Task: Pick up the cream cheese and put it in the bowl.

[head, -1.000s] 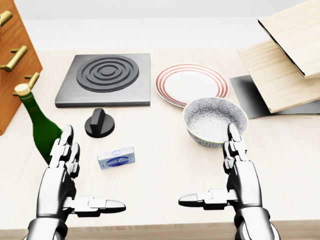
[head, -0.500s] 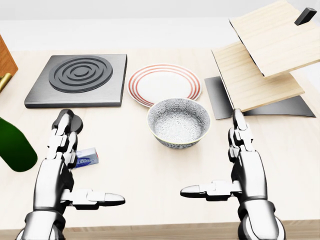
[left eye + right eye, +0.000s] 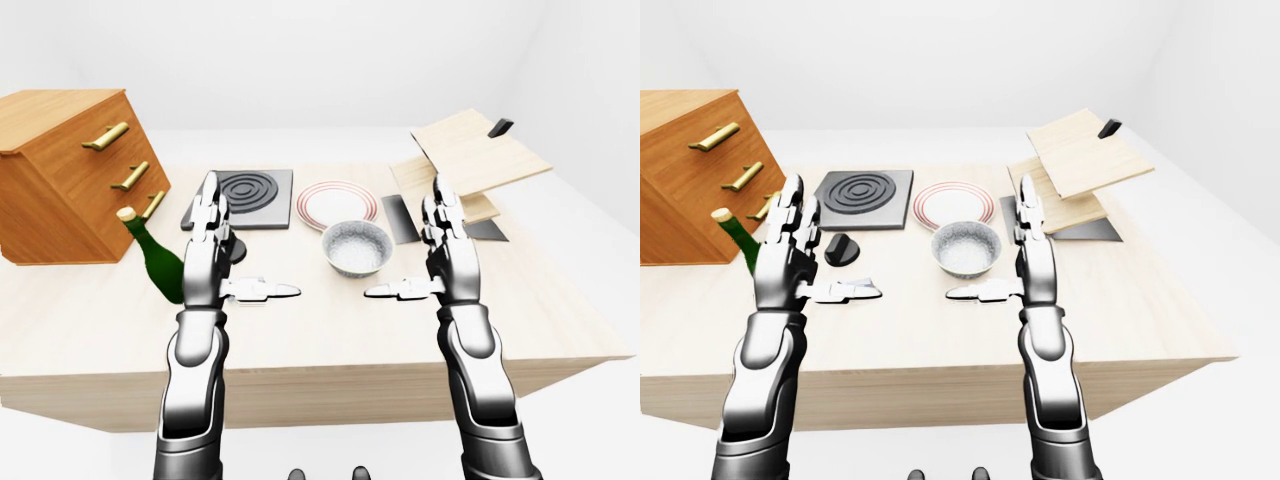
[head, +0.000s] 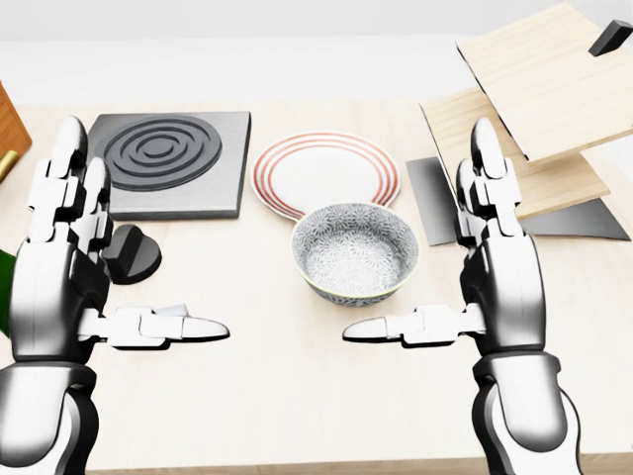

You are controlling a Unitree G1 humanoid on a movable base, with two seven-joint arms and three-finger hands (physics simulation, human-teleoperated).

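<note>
A patterned bowl (image 4: 354,252) sits near the middle of a pale wooden table (image 4: 297,406) and serves as the landmark here. The left hand (image 4: 74,267) is raised to the left of the bowl, fingers straight and spread, thumb pointing toward the bowl, holding nothing. The right hand (image 4: 495,272) mirrors it to the right of the bowl, fingers likewise spread and empty.

The cream cheese (image 4: 168,311) is almost wholly hidden. Only a pale sliver shows just behind the left thumb, left of the bowl; its exact pose cannot be told.

The main risk appears to be a blind reach. With the left hand covering the package, the fingers could nudge it away or close on air. A black knob (image 4: 134,252) and a green bottle (image 3: 158,262) stand farther left of the bowl, and a wide sweep could knock the bottle over.

Compared with half a second ago, both hands are higher and closer to the camera, and the package, then visible beside the left hand, is now covered.
</note>
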